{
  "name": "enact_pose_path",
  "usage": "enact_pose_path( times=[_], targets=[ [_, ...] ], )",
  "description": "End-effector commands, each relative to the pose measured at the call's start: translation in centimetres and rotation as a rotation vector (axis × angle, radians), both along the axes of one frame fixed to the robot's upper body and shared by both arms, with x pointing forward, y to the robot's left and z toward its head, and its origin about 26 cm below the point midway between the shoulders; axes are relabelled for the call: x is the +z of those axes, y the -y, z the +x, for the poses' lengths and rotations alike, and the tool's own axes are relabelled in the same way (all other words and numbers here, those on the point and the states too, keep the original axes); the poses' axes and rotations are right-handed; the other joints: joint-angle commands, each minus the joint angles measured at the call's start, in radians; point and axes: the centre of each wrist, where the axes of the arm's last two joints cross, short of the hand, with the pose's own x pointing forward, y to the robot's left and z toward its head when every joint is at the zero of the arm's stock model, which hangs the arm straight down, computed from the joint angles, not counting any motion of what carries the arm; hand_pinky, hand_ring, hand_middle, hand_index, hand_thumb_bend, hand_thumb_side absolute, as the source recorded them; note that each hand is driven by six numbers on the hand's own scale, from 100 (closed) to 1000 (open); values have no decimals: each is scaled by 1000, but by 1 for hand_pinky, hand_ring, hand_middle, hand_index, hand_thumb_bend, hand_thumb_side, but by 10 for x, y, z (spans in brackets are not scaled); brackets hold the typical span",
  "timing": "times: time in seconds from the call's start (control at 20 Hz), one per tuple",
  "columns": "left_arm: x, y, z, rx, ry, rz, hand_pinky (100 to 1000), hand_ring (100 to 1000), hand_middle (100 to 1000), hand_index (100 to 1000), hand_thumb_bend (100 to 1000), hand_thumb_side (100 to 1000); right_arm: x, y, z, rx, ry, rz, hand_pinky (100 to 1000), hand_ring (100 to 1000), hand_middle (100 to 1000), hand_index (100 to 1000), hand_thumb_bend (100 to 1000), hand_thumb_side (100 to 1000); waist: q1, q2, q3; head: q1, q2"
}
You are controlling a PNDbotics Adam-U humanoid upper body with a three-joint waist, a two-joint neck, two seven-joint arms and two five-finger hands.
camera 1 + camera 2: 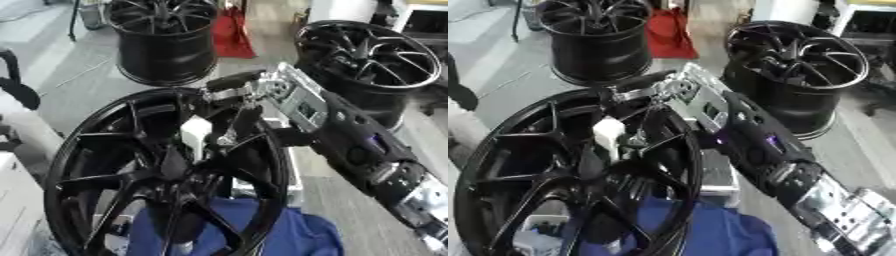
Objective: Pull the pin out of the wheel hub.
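Far left: a dark shape at the frame edge, cannot identify it; my left hand shows in neither view.

Centre-left: the wheel hub (166, 170), black, spoked, fills the foreground and stands tilted over a blue cloth (289, 235). A white pin (194, 136) sits among the spokes near the upper middle of the hub, upright, part hidden by dark metal.

Centre: my right hand (229, 116) reaches in from the right, fingers down around the pin's upper end. Fingers look curled close about it; actual contact I cannot confirm.

Judgement: the pin looks rigid, light and smooth, so likely slippery. Best hold is on its exposed upper part, pulling along its own axis. The hub looks heavy and should stay put.

Centre-left and right: two more black wheels (372, 60) stand on the floor behind.
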Motion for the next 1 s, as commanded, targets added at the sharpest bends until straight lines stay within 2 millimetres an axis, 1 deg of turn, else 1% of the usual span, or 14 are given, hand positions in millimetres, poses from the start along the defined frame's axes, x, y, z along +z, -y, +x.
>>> enact_pose_path(
  times=[0.05,0.15,0.25,0.35,0.45,0.55,0.65,0.75,0.85,1.0],
  targets=[
    [7,-2,1,-2,20,21,609,705,680,776,311,648,31,4,-2,148,86,-84,755,765,494,538,100,100,2,-17,-1,-2,-8],
    [6,-3,1,0,16,24,610,705,680,776,311,648,41,6,-3,147,98,-66,754,763,492,536,100,100,0,-21,-3,0,-5],
    [6,-4,0,4,12,26,610,706,680,776,312,648,56,12,-4,137,109,-32,755,763,492,537,103,100,-2,-26,-8,4,-2],
    [5,-5,0,7,7,28,610,706,680,777,312,648,73,22,-6,121,121,4,755,762,491,536,112,100,-4,-30,-14,8,0],
    [4,-6,-1,12,3,31,610,706,680,778,312,649,91,40,-8,90,139,56,755,761,489,535,121,100,-6,-35,-23,12,4],
    [3,-8,-2,20,-3,35,610,706,680,778,311,649,108,63,-12,42,157,115,754,759,486,532,130,100,-7,-40,-32,19,8],
    [2,-10,-3,31,-6,37,610,706,679,778,311,648,120,96,-17,-32,179,181,752,758,485,531,140,100,-8,-45,-42,28,11],
    [1,-12,-4,41,-9,37,610,705,679,778,311,647,126,132,-27,-112,208,240,755,761,496,545,160,100,-6,-47,-51,35,12],
    [1,-13,-4,49,-7,33,611,705,679,778,311,647,124,170,-41,-196,237,281,755,762,498,547,168,100,-4,-47,-61,40,10],
    [0,-13,-5,58,-5,26,611,705,679,778,311,647,109,224,-67,-346,263,339,753,765,500,549,185,100,1,-45,-76,46,6]
  ],
)
